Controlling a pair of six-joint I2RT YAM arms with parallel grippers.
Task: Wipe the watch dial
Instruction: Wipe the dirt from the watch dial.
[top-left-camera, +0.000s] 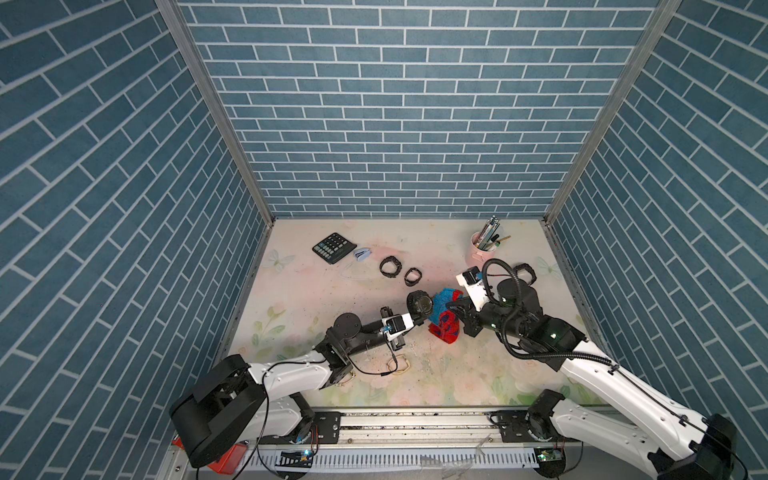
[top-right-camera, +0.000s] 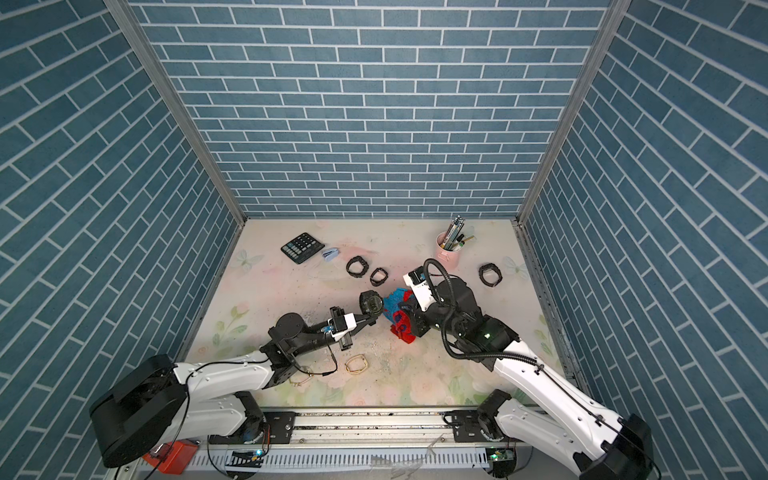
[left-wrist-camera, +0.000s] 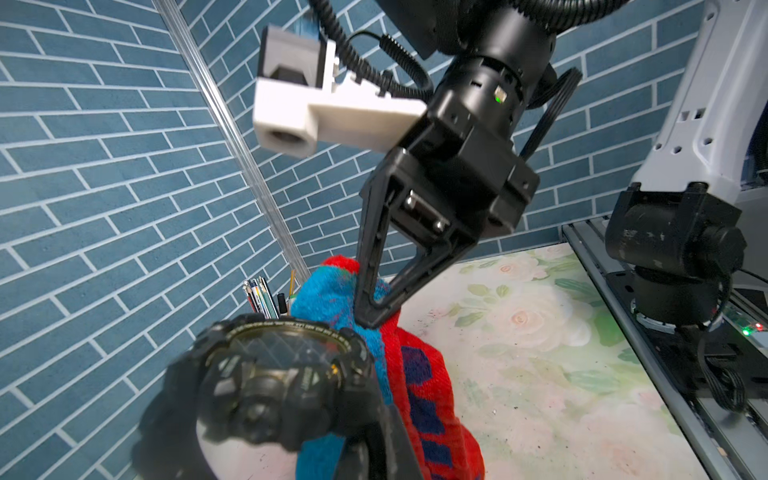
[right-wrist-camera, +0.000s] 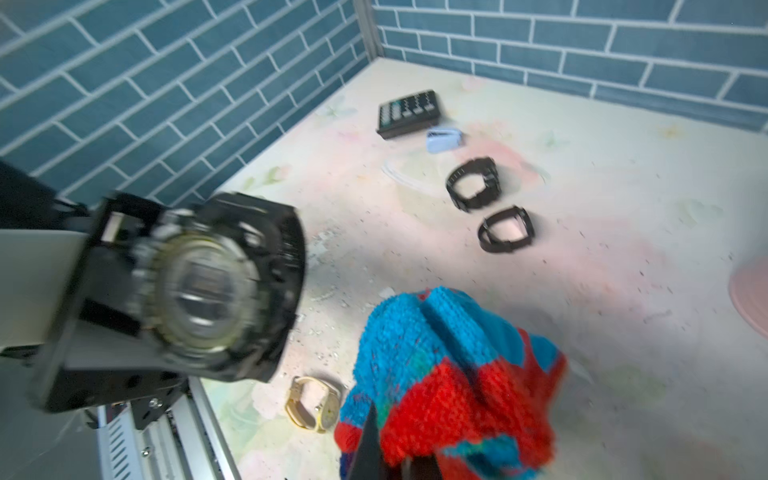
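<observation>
Watch (top-left-camera: 419, 302) sits clamped in the left gripper (top-left-camera: 420, 319), raised over the middle of the table (top-left-camera: 316, 299), dial turned toward the cloth (top-left-camera: 446, 322). Right gripper (left-wrist-camera: 371, 318) is clenched on the red-and-blue cloth, which hangs just beside the watch. Whether they touch is unclear.

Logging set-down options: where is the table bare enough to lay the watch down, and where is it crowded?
Bare: the back strip between calculator and pen cup; the near patch between gold watch and right arm. Crowded: the middle, where held watch, cloth and two spare watches sit close.
</observation>
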